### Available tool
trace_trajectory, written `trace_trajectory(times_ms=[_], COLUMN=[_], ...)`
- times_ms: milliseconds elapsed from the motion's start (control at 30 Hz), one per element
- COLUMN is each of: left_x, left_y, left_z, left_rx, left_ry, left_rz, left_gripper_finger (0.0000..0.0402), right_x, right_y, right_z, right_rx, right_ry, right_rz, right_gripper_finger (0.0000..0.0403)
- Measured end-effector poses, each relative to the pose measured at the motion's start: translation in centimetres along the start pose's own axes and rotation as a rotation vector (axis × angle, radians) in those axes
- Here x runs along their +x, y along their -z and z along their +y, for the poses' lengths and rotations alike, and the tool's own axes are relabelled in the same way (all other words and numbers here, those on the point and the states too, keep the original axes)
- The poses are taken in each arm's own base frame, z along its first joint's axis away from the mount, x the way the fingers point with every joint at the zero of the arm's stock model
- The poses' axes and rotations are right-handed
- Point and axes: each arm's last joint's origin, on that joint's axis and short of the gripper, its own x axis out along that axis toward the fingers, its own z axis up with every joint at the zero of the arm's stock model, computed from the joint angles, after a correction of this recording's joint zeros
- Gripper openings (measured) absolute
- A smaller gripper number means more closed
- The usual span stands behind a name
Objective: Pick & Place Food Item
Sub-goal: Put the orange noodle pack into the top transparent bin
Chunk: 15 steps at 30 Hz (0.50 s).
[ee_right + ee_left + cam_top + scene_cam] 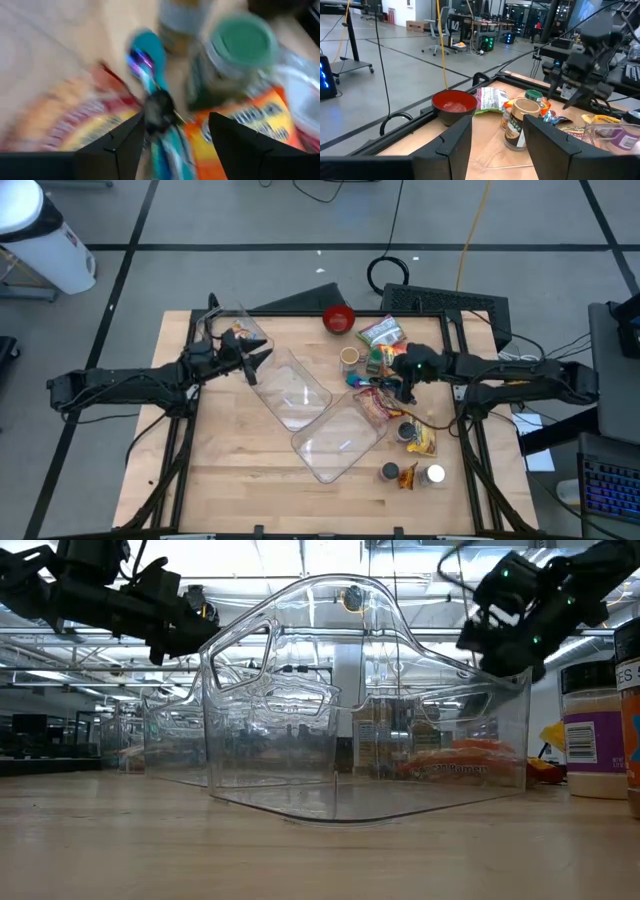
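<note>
Three clear plastic containers lie on the wooden worktop (pixel 240 480). One container (pixel 295 390) sits toward the middle-left, and the second container (pixel 340 442) touches it on the side nearer the front edge. In the low view they overlap as a single see-through mass.

The food items crowd the right half. One red bowl (pixel 339 318) stands at the far edge. One green-and-white snack bag (pixel 382 332) lies just beside it. One tan-lidded jar (pixel 349 358) stands near the middle, and one green-lidded jar (pixel 240 55) stands next to it. One teal wrapped candy (pixel 150 75) lies between the jars and a red-and-yellow packet (pixel 378 404) that rests against the second container. One yellow packet (pixel 423 442) lies toward the right edge. Near the front, one dark-topped jar (pixel 389 472) and one white-topped jar (pixel 435 474) stand close together.

The left end effector (pixel 252 360) hovers above the far left part of the worktop, over the first container's far end. Its fingers are spread apart and hold nothing.

The right end effector (pixel 403 383) hangs low over the cluster of food, right above the teal candy and just beside the green-lidded jar. Its fingers (pixel 235 145) are apart with the candy showing between them, and they have not clamped on anything.
</note>
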Motion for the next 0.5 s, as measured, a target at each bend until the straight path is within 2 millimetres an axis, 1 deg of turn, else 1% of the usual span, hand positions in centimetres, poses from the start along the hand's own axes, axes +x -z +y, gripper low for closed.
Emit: trace_trajectory(times_ms=[100,200,267,400,500], left_x=[0.0,0.0,0.0,0.0,0.0], left_y=[0.0,0.0,0.0,0.0,0.0], left_z=[0.0,0.0,0.0,0.0,0.0], left_rx=[0.0,0.001,0.001,0.002,0.002], left_ry=[0.0,0.0,0.0,-0.001,-0.001], left_rz=[-0.001,-0.001,-0.001,-0.001,-0.002], left_gripper_finger=[0.0182,0.0182,0.0182,0.0182,0.0182], right_x=[0.7,1.3,1.6,2.0,2.2], right_y=[0.7,0.8,1.0,1.3,1.4], right_z=[0.1,0.1,0.0,-0.3,-0.3], right_rx=[-0.01,-0.012,-0.03,-0.063,-0.068], right_ry=[0.066,0.07,0.105,0.212,0.243], right_rz=[0.033,0.037,0.057,0.098,0.111], right_gripper_finger=[0.0207,0.0202,0.0198,0.0186,0.0172])
